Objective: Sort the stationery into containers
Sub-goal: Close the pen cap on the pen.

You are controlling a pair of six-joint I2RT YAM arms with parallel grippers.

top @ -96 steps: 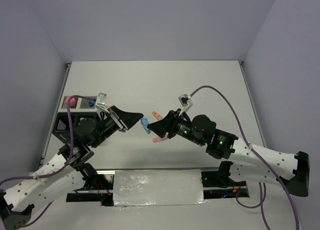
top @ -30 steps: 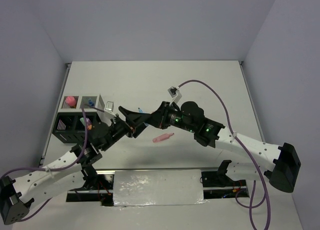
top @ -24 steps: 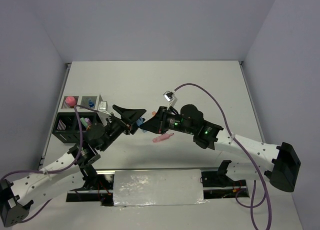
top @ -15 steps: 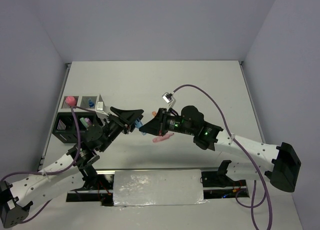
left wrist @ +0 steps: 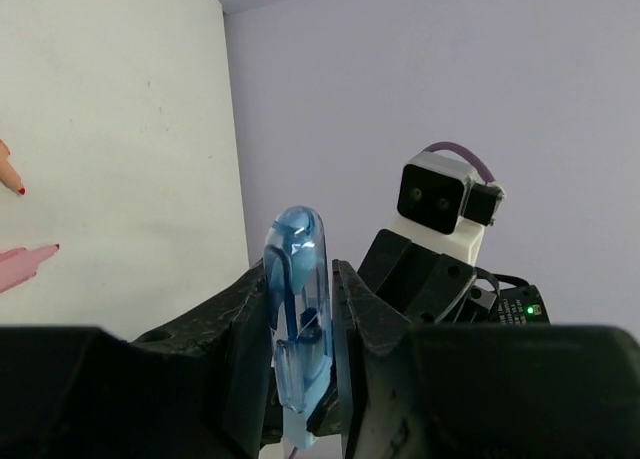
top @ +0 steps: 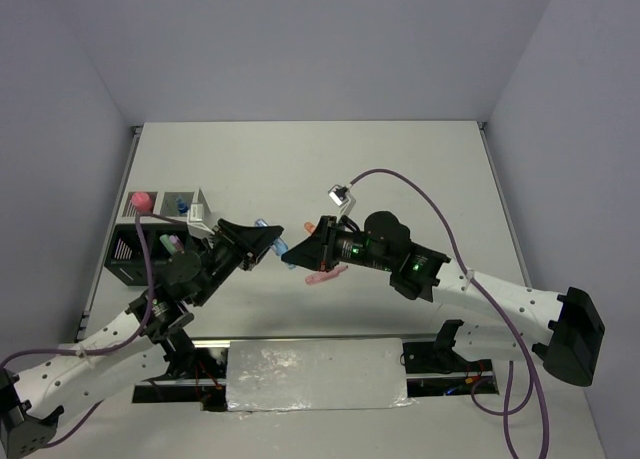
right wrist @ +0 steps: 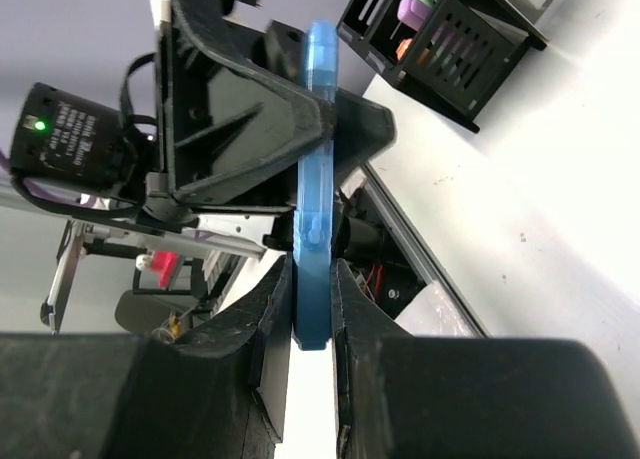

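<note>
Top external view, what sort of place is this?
Probably a robotics lab test cell: a white table boxed in by plain grey walls, with a left arm and right arm mounted at its near edge.

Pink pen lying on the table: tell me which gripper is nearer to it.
Right. The right gripper hangs just left of the pink pen; the left gripper is farther left, across the blue pen the right one grips.

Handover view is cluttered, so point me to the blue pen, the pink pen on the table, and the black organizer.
blue pen point(left wrist: 297, 309), left wrist view, middle of its clear barrel.
pink pen point(top: 325, 275), top external view, middle of its body.
black organizer point(right wrist: 460, 54), right wrist view, slatted side wall.
</note>
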